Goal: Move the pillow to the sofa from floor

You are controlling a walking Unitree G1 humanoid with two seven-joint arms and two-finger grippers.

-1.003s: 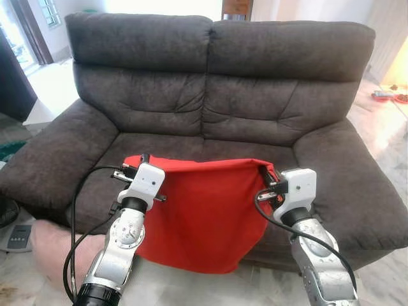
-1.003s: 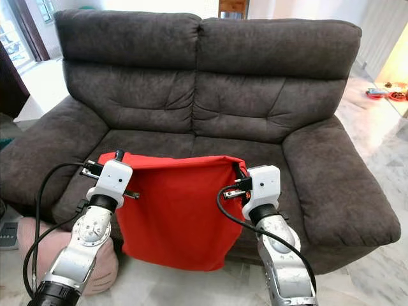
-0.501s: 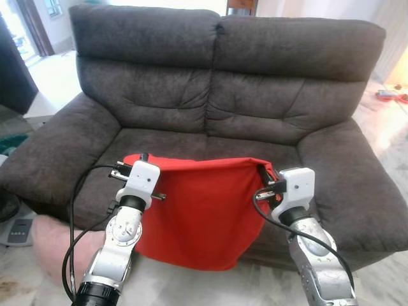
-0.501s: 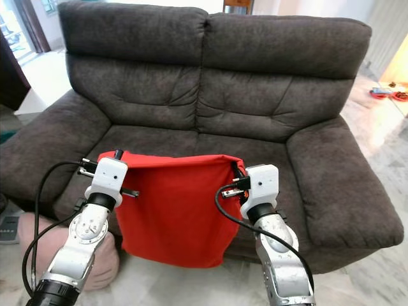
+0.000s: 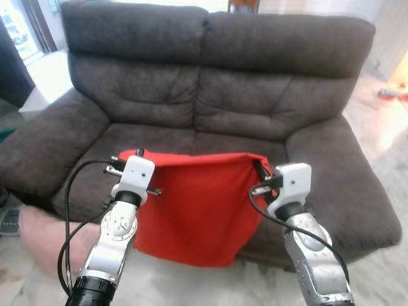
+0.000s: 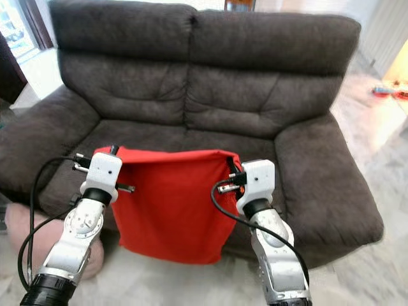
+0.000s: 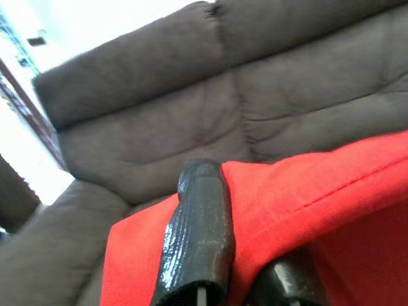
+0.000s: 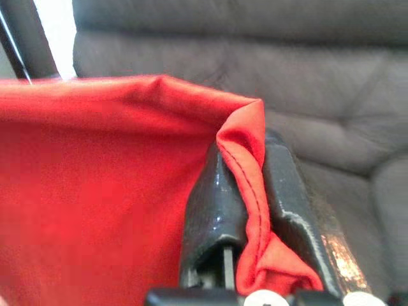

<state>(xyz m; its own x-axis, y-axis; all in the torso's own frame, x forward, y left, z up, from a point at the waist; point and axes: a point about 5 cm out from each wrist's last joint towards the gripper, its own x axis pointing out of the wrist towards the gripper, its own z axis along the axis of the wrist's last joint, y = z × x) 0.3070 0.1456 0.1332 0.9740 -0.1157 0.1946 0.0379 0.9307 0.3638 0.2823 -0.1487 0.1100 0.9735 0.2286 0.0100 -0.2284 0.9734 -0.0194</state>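
Here, both arms raised forward, left pincer point(image 5: 125, 157) and right pincer point(image 5: 260, 169) clamped on red pillow point(image 5: 197, 204) corners, before sofa point(image 5: 210, 83)

Red pillow point(image 5: 197, 207): you have a flat, limp square of bright red fabric with a stitched seam along its edge, hanging upright in front of the sofa point(image 5: 210, 95), its upper edge pulled taut, its lower edge curving down past the seat front. Your left hand point(image 5: 122, 164) pinches one top corner, your right hand point(image 5: 262, 173) the other. Sofa: dark grey-brown two-seater, padded back, broad armrests.
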